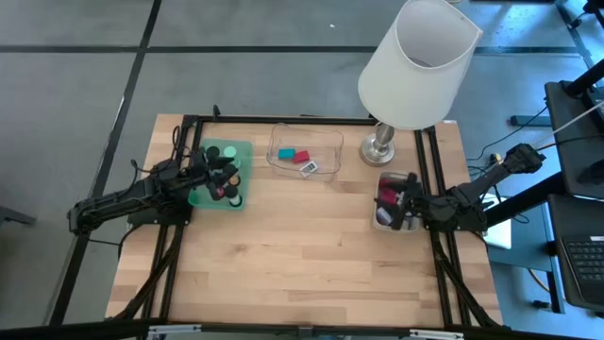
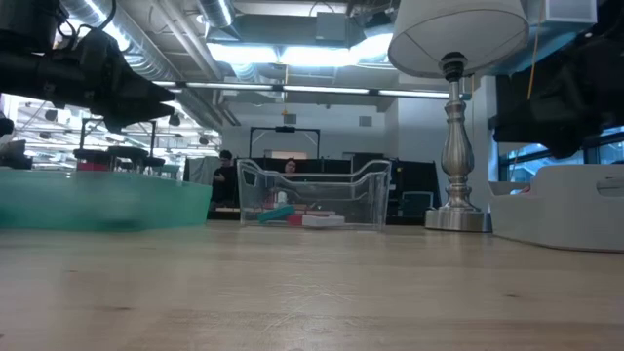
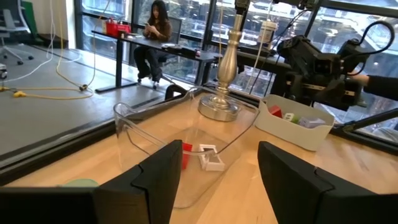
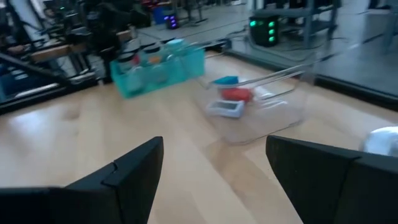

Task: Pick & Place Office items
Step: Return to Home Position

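Over the green tray (image 1: 242, 149) my left tool (image 1: 213, 176) hangs released; right tool (image 1: 405, 203) over the grey tray (image 1: 388, 176), also released

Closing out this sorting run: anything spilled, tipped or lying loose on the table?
Nothing stands out. All pieces lie inside the green tray, the clear tray and the grey bin; the lamp stands upright.

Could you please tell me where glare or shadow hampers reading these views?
Low view: bright ceiling lights backlight the scene; the left arm and right arm show as dark shapes. High view: even light, only soft shadows on the table. Left wrist view: bright windows behind the lamp.
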`<state>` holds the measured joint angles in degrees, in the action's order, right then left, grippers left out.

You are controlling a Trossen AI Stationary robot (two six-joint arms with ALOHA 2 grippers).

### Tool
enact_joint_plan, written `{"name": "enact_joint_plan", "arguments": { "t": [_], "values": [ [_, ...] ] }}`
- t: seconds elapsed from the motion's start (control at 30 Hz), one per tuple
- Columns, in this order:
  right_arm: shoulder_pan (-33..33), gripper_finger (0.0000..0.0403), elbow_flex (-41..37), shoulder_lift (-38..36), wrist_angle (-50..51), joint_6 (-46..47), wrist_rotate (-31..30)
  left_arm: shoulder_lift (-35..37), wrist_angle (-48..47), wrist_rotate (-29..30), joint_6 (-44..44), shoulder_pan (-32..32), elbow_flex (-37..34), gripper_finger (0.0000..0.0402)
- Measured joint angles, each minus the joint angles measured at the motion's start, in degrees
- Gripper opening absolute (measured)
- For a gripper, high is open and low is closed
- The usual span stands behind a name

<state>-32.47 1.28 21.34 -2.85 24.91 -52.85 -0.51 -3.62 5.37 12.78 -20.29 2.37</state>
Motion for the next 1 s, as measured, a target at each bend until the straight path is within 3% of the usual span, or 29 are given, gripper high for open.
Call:
{"name": "enact_joint_plan", "arguments": {
  "t": [0.17,0.73,1.0],
  "values": [
    [0.0,0.0288,0.0,0.0,-0.1,-0.3,-2.0,0.0,0.0,-0.4,0.0,0.0,0.0,0.0205],
    [0.0,0.0288,0.0,0.0,-0.1,0.0,12.0,0.0,0.0,-0.4,0.0,0.0,0.0,0.0206],
    [0.0,0.0288,0.0,0.0,0.0,0.1,13.9,0.0,0.0,-0.5,0.0,0.0,0.0,0.0209]
  ]
}}
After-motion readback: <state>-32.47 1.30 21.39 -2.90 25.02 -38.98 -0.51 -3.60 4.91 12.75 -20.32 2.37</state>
